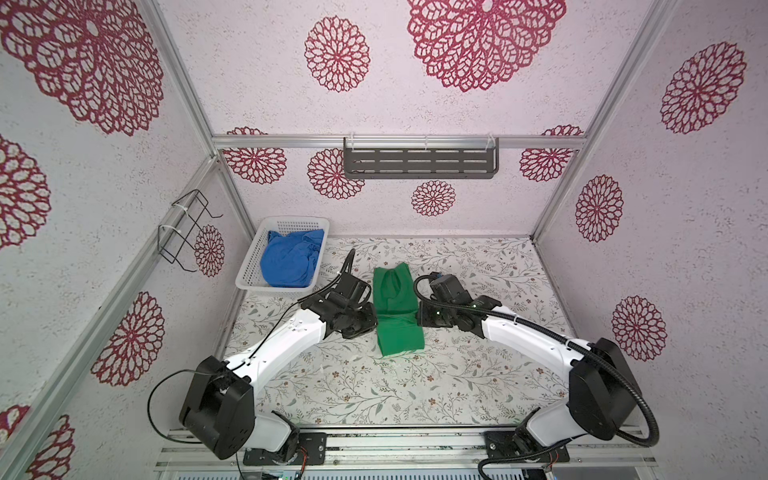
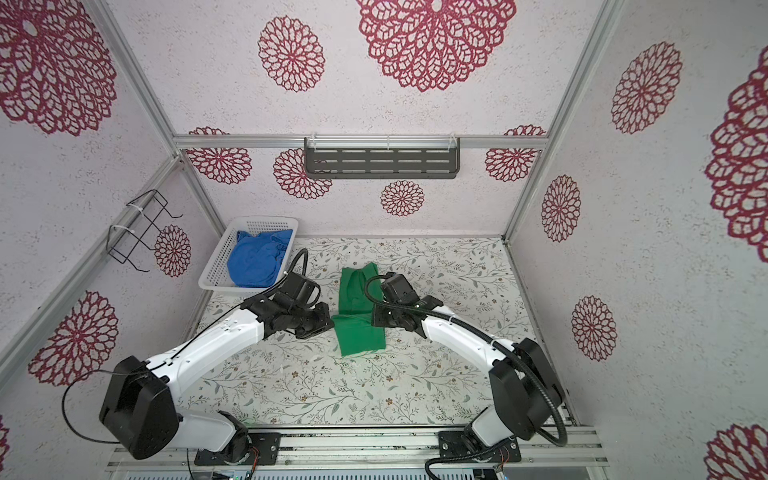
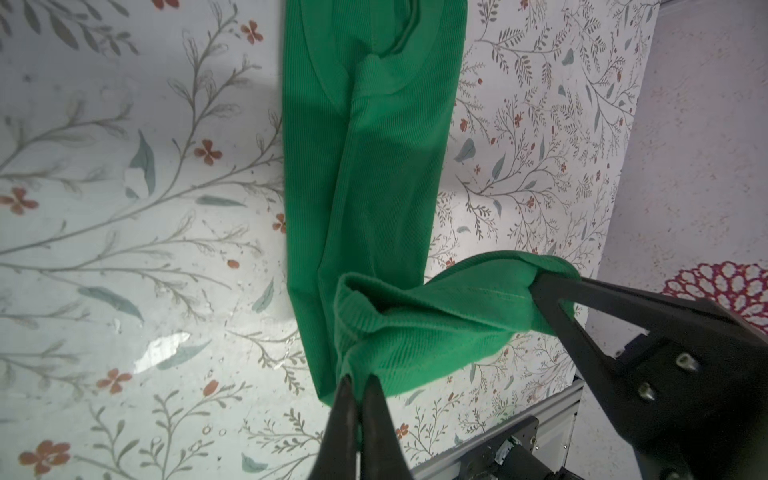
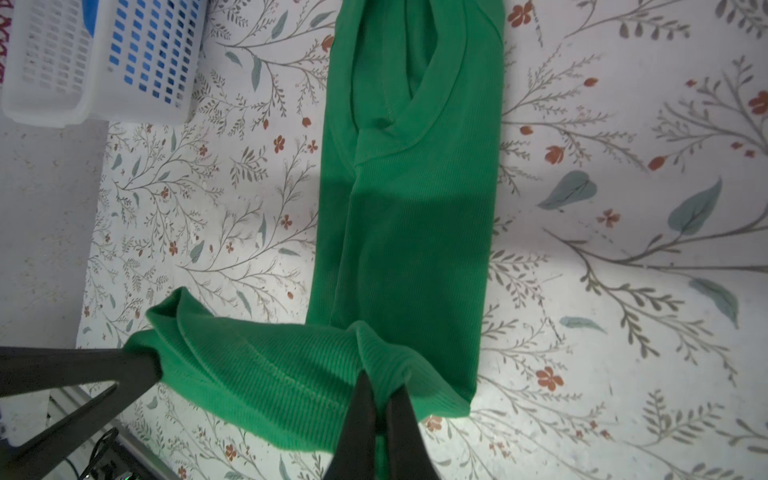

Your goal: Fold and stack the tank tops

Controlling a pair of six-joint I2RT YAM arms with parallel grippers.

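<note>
The green tank top (image 1: 395,307) (image 2: 358,316) lies mid-table as a long narrow strip, neck end toward the back wall. Its near hem end is lifted and stretched between both grippers. My left gripper (image 3: 359,380) (image 1: 375,321) is shut on one hem corner of the ribbed green fabric (image 3: 374,166). My right gripper (image 4: 382,384) (image 1: 419,318) is shut on the other corner, above the flat part of the top (image 4: 407,228). The blue tank top (image 1: 291,262) (image 2: 254,262) sits crumpled in the basket.
A white perforated basket (image 1: 248,276) (image 2: 211,276) (image 4: 54,62) stands at the table's back left. A grey slotted shelf (image 1: 419,162) hangs on the back wall and a black wire rack (image 1: 187,228) on the left wall. Aluminium rails run along the front edge.
</note>
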